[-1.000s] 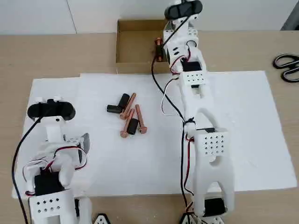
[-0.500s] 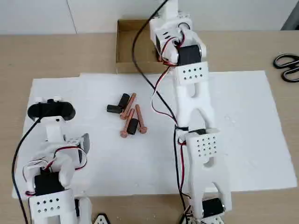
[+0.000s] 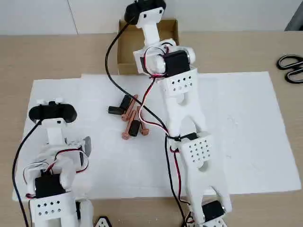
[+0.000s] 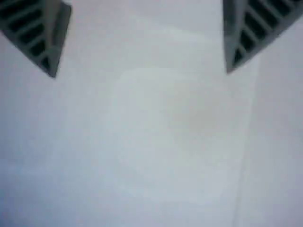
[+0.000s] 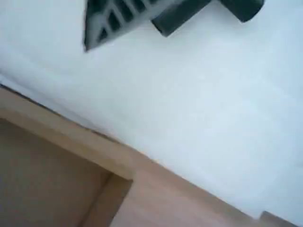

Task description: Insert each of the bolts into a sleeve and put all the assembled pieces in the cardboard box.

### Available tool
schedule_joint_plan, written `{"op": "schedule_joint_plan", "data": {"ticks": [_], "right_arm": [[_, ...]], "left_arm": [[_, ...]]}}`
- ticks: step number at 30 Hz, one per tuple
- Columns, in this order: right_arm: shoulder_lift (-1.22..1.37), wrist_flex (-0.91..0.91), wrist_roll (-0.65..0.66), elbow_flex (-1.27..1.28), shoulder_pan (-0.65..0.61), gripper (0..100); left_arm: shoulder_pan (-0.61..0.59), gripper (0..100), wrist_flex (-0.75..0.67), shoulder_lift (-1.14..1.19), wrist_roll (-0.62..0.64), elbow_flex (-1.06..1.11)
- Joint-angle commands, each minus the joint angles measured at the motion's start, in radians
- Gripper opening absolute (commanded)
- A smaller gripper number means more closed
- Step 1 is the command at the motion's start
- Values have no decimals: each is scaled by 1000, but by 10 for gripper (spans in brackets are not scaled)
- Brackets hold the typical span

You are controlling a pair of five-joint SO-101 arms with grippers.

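Three copper bolts (image 3: 129,124) and three black sleeves (image 3: 125,101) lie loose in a cluster on the white mat (image 3: 236,118), left of centre. The cardboard box (image 3: 124,47) stands at the back, just beyond the mat. My right gripper (image 3: 144,59) hangs over the box's front wall, mostly hidden under its own arm. In the right wrist view, two sleeves (image 5: 182,16) lie on the mat and the box corner (image 5: 71,146) is close by. My left gripper (image 4: 139,71) stands open over bare mat at the front left, with nothing between its fingers.
Scissors (image 3: 291,66) lie on the wooden table (image 3: 57,56) at the far right edge. The right arm's cables (image 3: 151,120) trail over the bolt cluster. The mat's right half has free room.
The right arm has swung left across the box's front. The copper piece seen at its gripper a second ago is out of sight. The left arm has kept still.
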Motion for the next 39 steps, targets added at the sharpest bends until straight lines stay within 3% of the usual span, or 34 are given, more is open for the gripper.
{"op": "schedule_joint_plan", "data": {"ticks": [1, 9, 18, 23, 39], "right_arm": [[-15, 13, 6, -38, -48, 165], [104, 13, 6, 9, -156, 165], [147, 30, 18, 28, -153, 165], [137, 30, 221, 152, -179, 165], [145, 27, 235, 239, -246, 165]], "left_arm": [[0, 219, 0, -8, -2, -5], [-28, 218, 0, -14, -3, -12], [-470, 219, 5, -15, -6, -76], [-611, 220, 6, -15, -8, -73], [-621, 220, 20, -14, -40, -54]]}}
